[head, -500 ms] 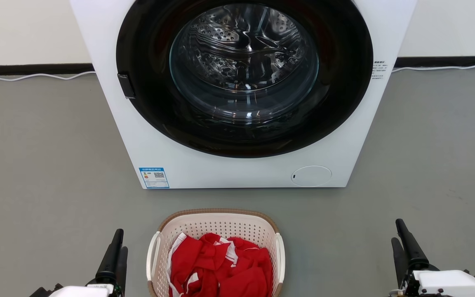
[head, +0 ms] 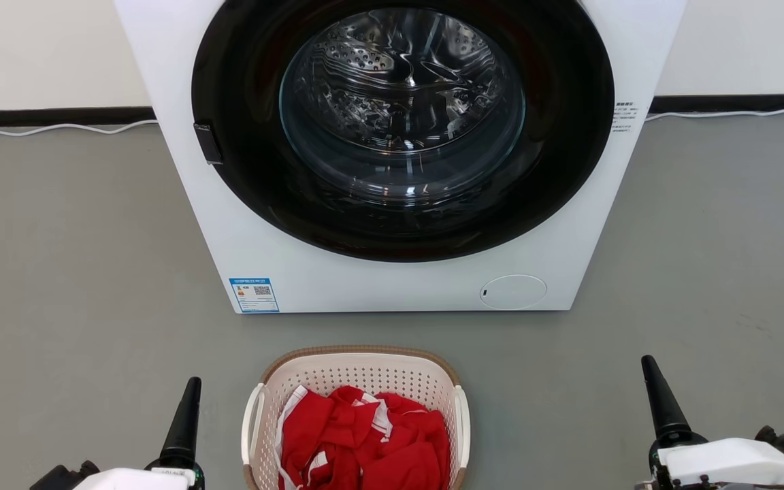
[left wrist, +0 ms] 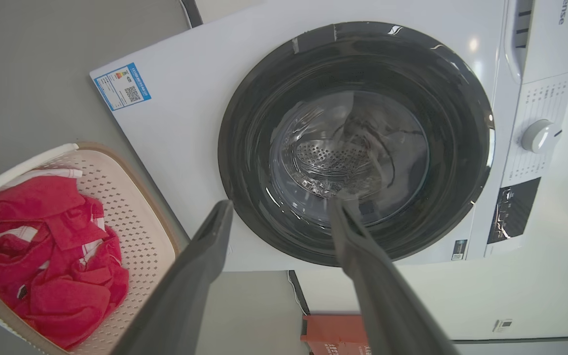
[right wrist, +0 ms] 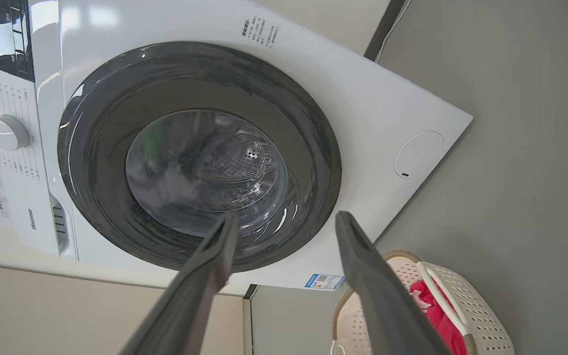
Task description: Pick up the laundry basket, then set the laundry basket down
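Sitting on the floor (head: pixel 58 272) just before the washer (head: pixel 392 289), the laundry basket (head: pixel 365 373) w/ red clothes (head: pixel 365 435) lies between the arms, untouched. Left claw (left wrist: pixel 281 207) & right claw (right wrist: pixel 286 218): both wide open, empty. Stiff plastic, prob. light; take the white side handles (head: pixel 253 422).

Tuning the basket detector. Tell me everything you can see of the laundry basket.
The laundry basket is a cream-white, plastic-looking tub with rounded corners, perforated walls and a brown woven-look rim. A white loop handle sits on each side. It stands upright on the grey floor, before the washer and apart from it, its near end cut off by the head view's edge. Red and white clothes lie inside. The left gripper and right gripper flank it, open, touching nothing.
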You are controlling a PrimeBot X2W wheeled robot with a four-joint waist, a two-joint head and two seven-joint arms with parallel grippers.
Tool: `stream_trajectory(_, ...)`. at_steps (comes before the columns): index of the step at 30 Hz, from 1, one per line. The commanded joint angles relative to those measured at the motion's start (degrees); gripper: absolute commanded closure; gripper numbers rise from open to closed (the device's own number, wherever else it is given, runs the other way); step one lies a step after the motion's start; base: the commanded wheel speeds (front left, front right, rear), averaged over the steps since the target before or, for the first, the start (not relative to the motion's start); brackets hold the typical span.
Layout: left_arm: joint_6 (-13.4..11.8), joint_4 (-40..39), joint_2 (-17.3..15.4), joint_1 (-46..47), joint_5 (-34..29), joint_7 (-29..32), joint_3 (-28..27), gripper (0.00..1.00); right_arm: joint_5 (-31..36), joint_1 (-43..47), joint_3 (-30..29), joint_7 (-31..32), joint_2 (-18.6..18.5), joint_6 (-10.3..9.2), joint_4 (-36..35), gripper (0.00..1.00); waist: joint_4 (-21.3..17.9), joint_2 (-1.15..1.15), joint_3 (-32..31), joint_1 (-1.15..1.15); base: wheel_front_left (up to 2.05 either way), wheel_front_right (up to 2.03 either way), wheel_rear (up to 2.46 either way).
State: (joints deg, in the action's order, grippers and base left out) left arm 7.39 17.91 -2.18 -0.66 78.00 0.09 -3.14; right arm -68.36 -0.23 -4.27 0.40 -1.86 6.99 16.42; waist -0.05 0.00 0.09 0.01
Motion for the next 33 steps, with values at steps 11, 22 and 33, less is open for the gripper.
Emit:
stream_trajectory(11,0.1,-2.6,-0.3,1.2,-10.6,-2.2,-1.4,0.00,12.1,-1.6,1.3,-2.6,-0.6,0.22,-2.1,0.00,-0.2,0.00,-0.2,-0.01,0.00,0.00,0.00)
stream_trajectory(22,0.1,-3.7,-0.5,0.9,-21.6,-4.0,-2.3,0.00,21.6,-2.1,2.8,-4.4,-0.7,0.26,-1.3,0.00,-0.1,0.00,-0.3,-0.01,0.00,0.00,0.00)
stream_trajectory(33,0.1,-4.5,-0.5,0.5,-30.0,-5.9,-2.8,0.00,30.1,-2.6,4.3,-6.2,-0.7,0.30,-0.6,0.00,-0.1,0.00,-0.3,-0.01,0.00,0.00,0.00)
